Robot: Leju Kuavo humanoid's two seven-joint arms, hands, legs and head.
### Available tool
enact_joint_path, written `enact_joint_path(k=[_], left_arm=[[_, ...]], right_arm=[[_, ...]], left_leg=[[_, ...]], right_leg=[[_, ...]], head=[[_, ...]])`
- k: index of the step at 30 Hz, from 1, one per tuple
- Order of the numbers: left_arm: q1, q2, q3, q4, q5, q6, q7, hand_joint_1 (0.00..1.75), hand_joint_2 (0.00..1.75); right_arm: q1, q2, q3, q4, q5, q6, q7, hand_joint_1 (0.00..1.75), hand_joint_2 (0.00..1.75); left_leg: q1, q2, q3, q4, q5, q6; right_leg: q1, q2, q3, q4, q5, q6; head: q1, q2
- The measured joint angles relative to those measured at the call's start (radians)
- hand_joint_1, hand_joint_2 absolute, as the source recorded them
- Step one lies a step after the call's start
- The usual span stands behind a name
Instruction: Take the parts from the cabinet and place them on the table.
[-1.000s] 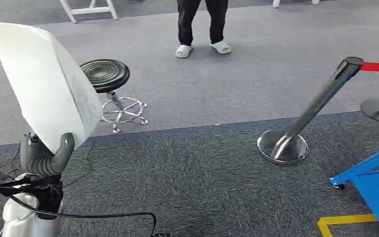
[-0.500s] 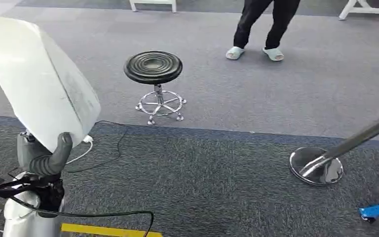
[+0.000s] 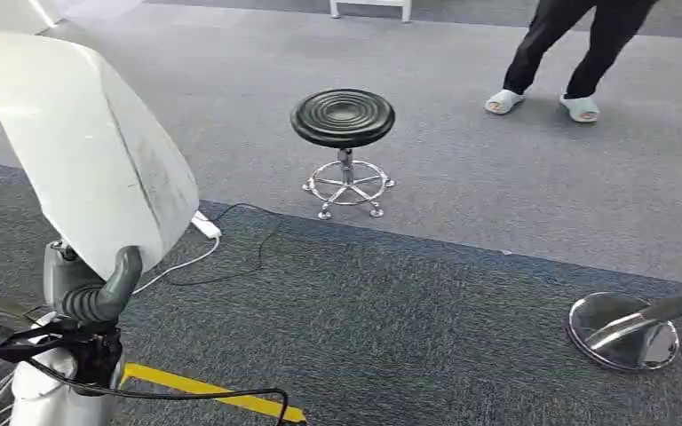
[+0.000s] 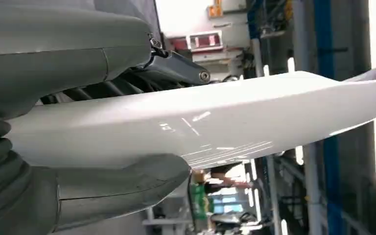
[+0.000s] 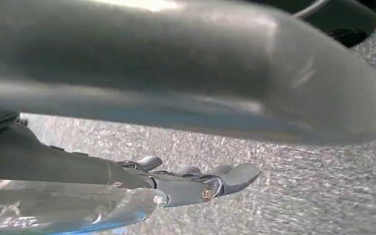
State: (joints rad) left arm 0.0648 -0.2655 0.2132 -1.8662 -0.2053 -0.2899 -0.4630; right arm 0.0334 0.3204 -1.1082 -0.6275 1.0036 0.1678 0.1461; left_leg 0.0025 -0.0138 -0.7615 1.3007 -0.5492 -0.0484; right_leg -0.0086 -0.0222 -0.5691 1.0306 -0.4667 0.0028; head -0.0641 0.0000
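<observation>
A large white curved panel part (image 3: 89, 151) stands upright at the left of the head view. My left hand (image 3: 93, 288) grips it by its lower edge, thumb wrapped over the front. In the left wrist view the same white part (image 4: 215, 122) runs across the picture, clamped between the grey thumb (image 4: 103, 186) and the darker fingers behind it. My right hand (image 5: 191, 181) hangs over the grey carpet with its fingers stretched out and nothing in them.
A black round stool (image 3: 343, 118) on a chrome base stands ahead on the carpet. A chrome post base (image 3: 623, 330) sits at the right. A person's legs (image 3: 577, 53) are at the far right. A white power strip (image 3: 206, 226) with cable and yellow floor tape (image 3: 204, 395) lie near me.
The whole view has swung left: stool, person and post base slid to the right and the blue frame left the picture. My left hand still holds the white part the same way.
</observation>
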Motion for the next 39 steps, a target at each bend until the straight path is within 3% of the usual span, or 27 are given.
enact_joint_path(k=[2, 3, 4, 5, 9, 10, 11, 12, 14, 15, 16, 18, 19, 20, 21, 24, 25, 26, 27, 29, 31, 32, 34, 35, 36, 37, 39], left_arm=[[0.005, 0.008, 0.000, 0.000, 0.023, -0.016, -0.028, 1.75, 1.75], [0.006, 0.009, 0.000, -0.001, 0.024, -0.019, -0.033, 1.75, 1.75], [0.006, 0.009, -0.001, -0.002, 0.024, -0.023, -0.035, 1.75, 1.75], [0.005, 0.009, -0.002, -0.003, 0.023, -0.026, -0.037, 1.75, 1.75], [0.013, 0.012, -0.010, -0.005, 0.020, -0.027, -0.037, 1.75, 1.75], [0.015, 0.012, -0.010, -0.007, 0.018, -0.026, -0.037, 1.75, 1.75], [0.014, 0.013, -0.010, -0.010, 0.018, -0.025, -0.039, 1.75, 1.75], [0.013, 0.013, -0.013, -0.010, 0.018, -0.025, -0.040, 1.75, 1.75], [0.016, 0.013, -0.016, -0.010, 0.017, -0.025, -0.040, 1.75, 1.75], [0.019, 0.013, -0.015, -0.010, 0.017, -0.025, -0.040, 1.75, 1.75], [0.020, 0.014, -0.015, -0.010, 0.017, -0.025, -0.040, 1.75, 1.75], [0.022, 0.014, -0.015, -0.010, 0.020, -0.026, -0.043, 1.75, 1.75], [0.023, 0.014, -0.015, -0.010, 0.021, -0.028, -0.043, 1.75, 1.75], [0.023, 0.014, -0.016, -0.010, 0.021, -0.028, -0.045, 1.75, 1.75], [0.021, 0.014, -0.016, -0.011, 0.021, -0.028, -0.046, 1.75, 1.75], [0.023, 0.014, -0.017, -0.011, 0.016, -0.028, -0.046, 1.75, 1.75], [0.023, 0.015, -0.017, -0.011, 0.015, -0.028, -0.046, 1.75, 1.75], [0.022, 0.016, -0.016, -0.011, 0.015, -0.026, -0.046, 1.75, 1.75], [0.016, 0.016, -0.017, -0.011, 0.015, -0.025, -0.046, 1.75, 1.75], [0.013, 0.017, -0.017, -0.011, 0.016, -0.025, -0.046, 1.75, 1.75], [0.016, 0.021, -0.016, -0.011, 0.018, -0.025, -0.046, 1.75, 1.75], [0.017, 0.024, -0.015, -0.011, 0.021, -0.025, -0.046, 1.75, 1.75], [0.016, 0.027, -0.013, -0.012, 0.025, -0.025, -0.046, 1.75, 1.75], [0.016, 0.028, -0.013, -0.013, 0.027, -0.026, -0.046, 1.75, 1.75], [0.012, 0.028, -0.013, -0.013, 0.028, -0.029, -0.046, 1.75, 1.75], [0.010, 0.028, -0.013, -0.013, 0.030, -0.030, -0.046, 1.75, 1.75], [0.012, 0.031, -0.010, -0.013, 0.033, -0.032, -0.046, 1.75, 1.75]], right_arm=[[-0.001, 0.000, -0.001, 0.000, 0.005, 0.007, 0.000, 0.00, 0.00], [-0.001, 0.000, -0.001, 0.000, 0.008, 0.010, 0.000, 0.00, 0.00], [-0.001, 0.000, -0.002, 0.000, 0.013, 0.014, -0.002, 0.00, 0.00], [-0.001, 0.000, -0.002, 0.000, 0.020, 0.016, -0.005, 0.00, 0.00], [-0.002, 0.000, -0.005, 0.000, 0.039, 0.023, -0.022, 0.00, 0.00], [-0.003, 0.000, -0.006, 0.000, 0.042, 0.024, -0.024, 0.00, 0.00], [-0.003, -0.001, -0.006, 0.000, 0.044, 0.027, -0.028, 0.00, 0.00], [-0.002, -0.001, -0.007, 0.000, 0.047, 0.027, -0.030, 0.00, 0.00], [-0.001, -0.001, -0.016, 0.000, 0.052, 0.027, -0.030, 0.00, 0.00], [-0.001, -0.001, -0.019, 0.000, 0.053, 0.027, -0.030, 0.00, 0.00], [-0.001, -0.001, -0.020, 0.000, 0.053, 0.027, -0.030, 0.00, 0.00], [-0.001, -0.001, -0.021, 0.000, 0.056, 0.027, -0.030, 0.00, 0.00], [-0.001, -0.001, -0.022, 0.000, 0.057, 0.027, -0.030, 0.00, 0.00], [0.000, -0.001, -0.022, 0.001, 0.058, 0.027, -0.030, 0.00, 0.00], [-0.001, -0.001, -0.023, 0.003, 0.058, 0.028, -0.030, 0.00, 0.00], [-0.004, 0.000, -0.024, 0.003, 0.060, 0.029, -0.030, 0.00, 0.00], [-0.004, 0.001, -0.025, 0.003, 0.061, 0.030, -0.030, 0.00, 0.00], [-0.006, 0.001, -0.025, 0.003, 0.061, 0.030, -0.030, 0.00, 0.00], [-0.005, 0.001, -0.025, 0.003, 0.063, 0.030, -0.030, 0.00, 0.00], [-0.005, 0.001, -0.027, 0.003, 0.065, 0.030, -0.030, 0.00, 0.00], [-0.005, 0.001, -0.030, 0.004, 0.069, 0.030, -0.030, 0.00, 0.00], [-0.005, 0.001, -0.031, 0.006, 0.072, 0.031, -0.030, 0.00, 0.00], [-0.007, 0.001, -0.031, 0.009, 0.075, 0.031, -0.030, 0.00, 0.00], [-0.008, 0.001, -0.031, 0.011, 0.077, 0.031, -0.029, 0.00, 0.00], [-0.008, 0.001, -0.031, 0.013, 0.078, 0.031, -0.029, 0.00, 0.00], [-0.008, 0.001, -0.031, 0.016, 0.081, 0.031, -0.028, 0.00, 0.00], [-0.010, 0.001, -0.031, 0.018, 0.085, 0.031, -0.027, 0.00, 0.00]], left_leg=[[-0.001, 0.002, 0.035, -0.066, 0.055, 0.004], [-0.001, 0.010, 0.082, -0.150, 0.098, 0.007], [-0.005, 0.043, 0.136, -0.240, 0.133, 0.012], [-0.013, 0.100, 0.170, -0.296, 0.131, 0.014], [-0.020, 0.053, 0.167, -0.312, 0.129, 0.037], [-0.010, 0.040, 0.175, -0.320, 0.135, 0.045], [-0.007, 0.030, 0.177, -0.320, 0.135, 0.048], [-0.006, 0.020, 0.177, -0.320, 0.136, 0.055], [-0.006, -0.006, 0.175, -0.320, 0.136, 0.056], [-0.007, -0.020, 0.176, -0.320, 0.136, 0.056], [-0.006, -0.035, 0.176, -0.320, 0.136, 0.056], [-0.004, -0.066, 0.181, -0.319, 0.137, 0.054], [-0.002, -0.081, 0.182, -0.318, 0.137, 0.050], [-0.001, -0.093, 0.180, -0.316, 0.136, 0.044], [-0.007, -0.106, 0.172, -0.306, 0.135, 0.037], [0.005, -0.139, 0.161, -0.319, 0.150, 0.016], [0.005, -0.146, 0.158, -0.318, 0.150, 0.012], [-0.003, -0.080, 0.151, -0.301, 0.134, 0.010], [-0.004, -0.035, 0.125, -0.248, 0.097, 0.006], [-0.002, -0.003, 0.044, -0.082, 0.017, 0.001], [-0.002, 0.000, 0.004, -0.002, 0.001, -0.001], [-0.002, 0.001, 0.019, -0.028, 0.027, 0.000], [-0.003, 0.017, 0.103, -0.177, 0.106, 0.004], [-0.007, 0.072, 0.161, -0.272, 0.137, 0.010], [-0.015, 0.110, 0.181, -0.313, 0.128, 0.010], [-0.014, 0.089, 0.177, -0.313, 0.130, 0.022], [-0.017, 0.065, 0.172, -0.313, 0.127, 0.032]], right_leg=[[0.002, -0.030, 0.003, 0.000, -0.003, 0.000], [0.002, -0.044, 0.007, 0.000, -0.005, 0.002], [0.003, -0.055, 0.012, 0.000, -0.008, 0.005], [0.008, -0.063, 0.015, 0.000, -0.012, 0.011], [0.012, -0.109, 0.031, -0.008, -0.020, 0.030], [0.007, -0.091, 0.029, -0.004, -0.027, 0.041], [0.006, -0.029, 0.022, 0.026, -0.047, 0.046], [0.005, 0.003, -0.008, 0.090, -0.081, 0.048], [0.006, 0.019, -0.095, 0.261, -0.154, 0.051], [0.006, 0.020, -0.126, 0.312, -0.161, 0.051], [0.006, 0.020, -0.132, 0.310, -0.144, 0.049], [0.003, 0.027, -0.078, 0.182, -0.058, 0.047], [-0.001, 0.047, -0.035, 0.089, -0.012, 0.047], [-0.010, 0.108, -0.004, 0.018, 0.004, 0.051], [-0.017, 0.139, 0.004, -0.003, -0.006, 0.048], [-0.004, 0.105, 0.004, 0.004, -0.001, 0.024], [-0.010, 0.087, 0.005, -0.003, 0.004, 0.016], [-0.008, 0.074, 0.007, -0.006, 0.006, 0.010], [-0.006, 0.059, 0.007, -0.007, 0.007, 0.003], [-0.001, 0.024, 0.005, -0.007, 0.004, -0.001], [0.000, -0.009, 0.005, -0.007, 0.003, -0.003], [0.000, -0.024, 0.006, -0.007, 0.001, -0.002], [0.000, -0.050, 0.012, -0.007, -0.003, 0.001], [0.002, -0.061, 0.018, -0.007, -0.006, 0.006], [0.011, -0.069, 0.019, -0.003, -0.012, 0.012], [0.012, -0.081, 0.019, -0.005, -0.014, 0.017], [0.011, -0.105, 0.028, -0.011, -0.015, 0.026]], head=[[0.000, 0.000], [0.001, 0.000], [0.000, 0.000], [0.000, 0.000], [0.001, 0.000], [0.000, 0.000], [0.007, 0.000], [0.010, 0.000], [0.014, 0.000], [0.013, 0.000], [0.013, 0.000], [0.012, 0.000], [0.013, 0.000], [0.014, 0.000], [0.013, 0.000], [0.011, 0.000], [0.013, 0.000], [0.008, 0.000], [-0.003, 0.000], [-0.004, 0.000], [-0.003, 0.000], [-0.004, 0.000], [-0.003, 0.000], [-0.004, 0.000], [-0.006, 0.000], [-0.003, 0.000], [-0.001, 0.000]])
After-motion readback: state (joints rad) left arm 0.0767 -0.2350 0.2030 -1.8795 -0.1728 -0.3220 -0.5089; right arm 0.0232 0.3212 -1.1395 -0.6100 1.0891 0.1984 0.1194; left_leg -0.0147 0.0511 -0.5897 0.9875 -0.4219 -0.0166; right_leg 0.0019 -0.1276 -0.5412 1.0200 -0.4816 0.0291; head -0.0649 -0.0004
